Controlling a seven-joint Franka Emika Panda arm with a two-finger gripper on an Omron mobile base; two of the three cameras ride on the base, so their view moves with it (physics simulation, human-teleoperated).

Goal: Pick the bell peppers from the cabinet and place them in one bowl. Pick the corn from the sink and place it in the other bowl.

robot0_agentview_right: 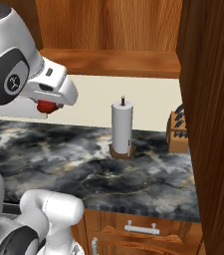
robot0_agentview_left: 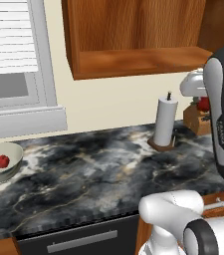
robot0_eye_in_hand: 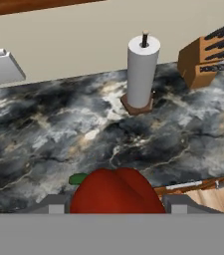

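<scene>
Your coming move turns on one thing: the round, deep, pale grey-beige bowl (robot0_agentview_left: pixel 1 162) lies well off to the left of the two-finger gripper (robot0_agentview_right: pixel 46 106), at the far left end of the dark marbled stone counter (robot0_agentview_left: pixel 98 174). The gripper hangs in the air above the counter's right part, near the paper towel roll, so the carry has to run leftward along the counter's length.

Largest first: the warm reddish-brown wooden wall cabinet (robot0_agentview_left: pixel 133 35) spans the top of the left base view, its thick shelf board showing nothing on the part you can see. Below it the counter runs from the bowl on the left to the wooden knife block (robot0_agentview_right: pixel 177 132) at the right back edge. The upright white paper towel roll on its brown wooden base (robot0_agentview_right: pixel 122 129) stands toward the back edge, between the gripper and the knife block.

The gripper is clamped around a glossy red bell pepper (robot0_eye_in_hand: pixel 116 191), which sits between the fingers in the hand view and shows as a red lump under the hand in the right base view. It is lumpy and roundish, so it has no long axis to mind.

As for containers, the grey-beige bowl already holds one small red bell pepper (robot0_agentview_left: pixel 3 161), resting on its inner slope. I judge the held pepper belongs in that same bowl; aim for the bare part of the bowl's floor beside the first one.
</scene>
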